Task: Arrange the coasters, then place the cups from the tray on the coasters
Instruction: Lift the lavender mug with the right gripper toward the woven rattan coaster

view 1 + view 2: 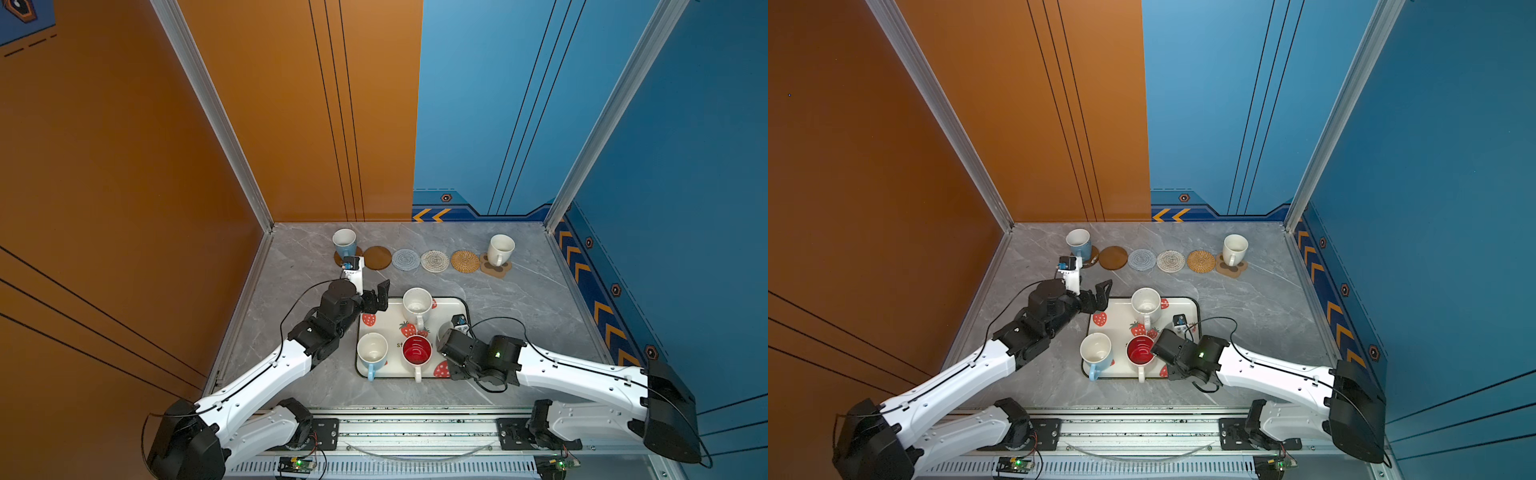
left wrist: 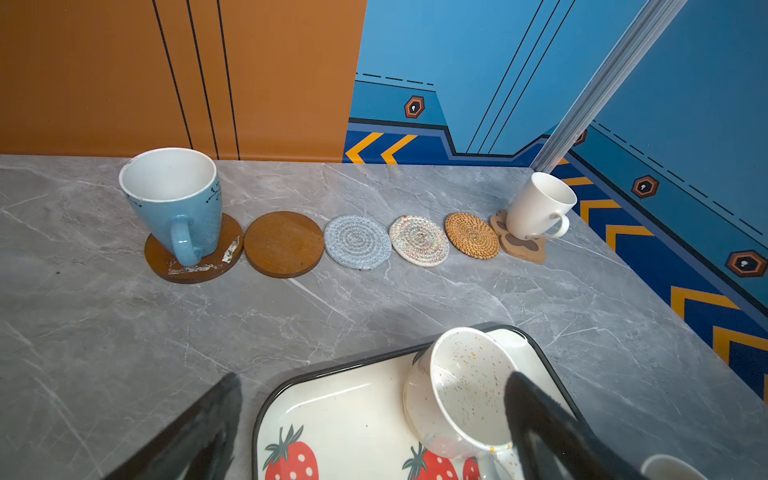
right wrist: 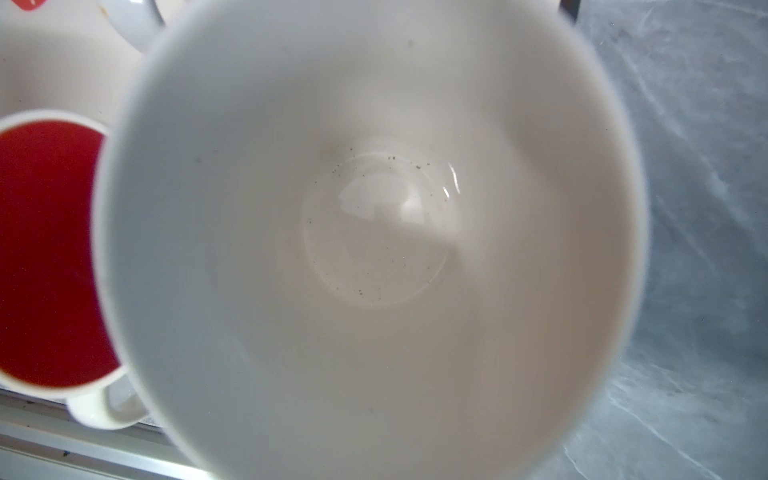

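White-lined mug [image 3: 374,232] sat beneath your right end effector [image 1: 444,340], grip hidden; seemingly a pickup, next needing a lift to the tan woven coaster [image 1: 465,261]. Left end effector [image 2: 374,386] gaped empty.

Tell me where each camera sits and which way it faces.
Top views: high behind the robot, looking down at the table; left arm and right arm show.
Left wrist: low on left arm, facing coasters and back wall; open fingers show.
Right wrist: looks into a white-inside cup; no fingers show.
Shared: red-inside cup, in right wrist and top views.
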You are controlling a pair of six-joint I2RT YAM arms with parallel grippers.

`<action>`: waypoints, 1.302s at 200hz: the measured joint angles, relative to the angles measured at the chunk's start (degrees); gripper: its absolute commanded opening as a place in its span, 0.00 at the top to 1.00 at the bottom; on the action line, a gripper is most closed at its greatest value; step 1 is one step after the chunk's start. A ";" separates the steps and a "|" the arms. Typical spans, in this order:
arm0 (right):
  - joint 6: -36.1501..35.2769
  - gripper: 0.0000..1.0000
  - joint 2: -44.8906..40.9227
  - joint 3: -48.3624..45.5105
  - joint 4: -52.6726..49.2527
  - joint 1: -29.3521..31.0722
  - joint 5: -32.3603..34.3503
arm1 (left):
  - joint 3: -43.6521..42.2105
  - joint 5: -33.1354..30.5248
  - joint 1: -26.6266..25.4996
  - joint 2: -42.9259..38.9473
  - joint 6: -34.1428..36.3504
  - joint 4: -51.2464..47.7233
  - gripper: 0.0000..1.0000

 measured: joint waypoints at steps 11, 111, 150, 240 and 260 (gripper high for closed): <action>-0.98 1.00 0.00 0.90 -0.37 -1.03 0.00 | -0.07 0.02 0.11 0.00 0.00 -0.02 0.01; -10.93 1.00 0.00 8.37 -1.73 -13.11 -0.33 | -0.20 0.00 1.09 -0.28 -0.02 0.00 0.01; -15.02 1.00 0.46 11.41 -1.73 -18.34 -0.59 | -0.35 0.00 1.16 -0.28 -0.04 0.00 0.01; -24.09 1.00 10.71 20.46 1.07 -30.95 -2.82 | -1.40 0.04 2.58 -0.72 -0.22 -0.02 0.02; -25.33 1.00 13.49 23.43 1.99 -33.00 -3.65 | -1.77 0.04 2.93 -1.25 -0.22 -0.04 0.02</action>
